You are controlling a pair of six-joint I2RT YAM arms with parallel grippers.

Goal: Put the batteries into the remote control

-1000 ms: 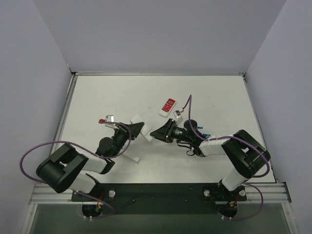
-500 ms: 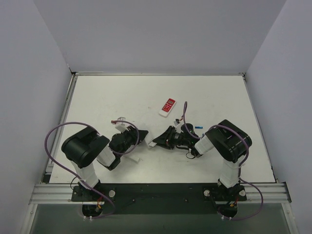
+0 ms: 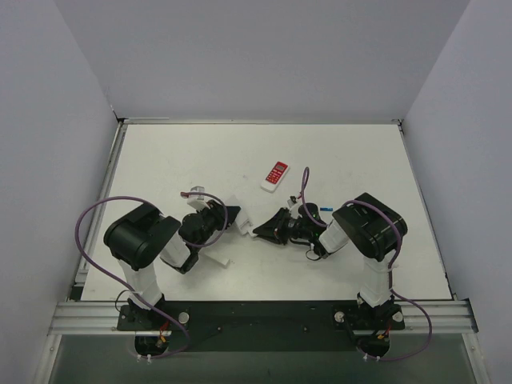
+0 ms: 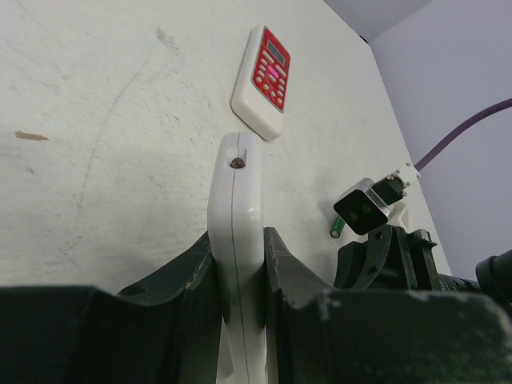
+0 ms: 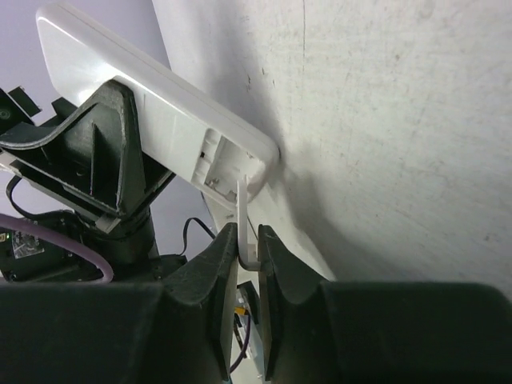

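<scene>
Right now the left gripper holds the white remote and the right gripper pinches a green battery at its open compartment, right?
Not quite: in the right wrist view the right gripper pinches a thin white plastic strip, not a battery. The left gripper does hold the white remote, its compartment open.

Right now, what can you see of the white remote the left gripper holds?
It is a smooth white plastic remote, long and slim, clamped on its edge by the left gripper. A small dark bulb sits at its tip. Its battery compartment is open and looks empty; the right gripper pinches a thin white cover at it.
</scene>
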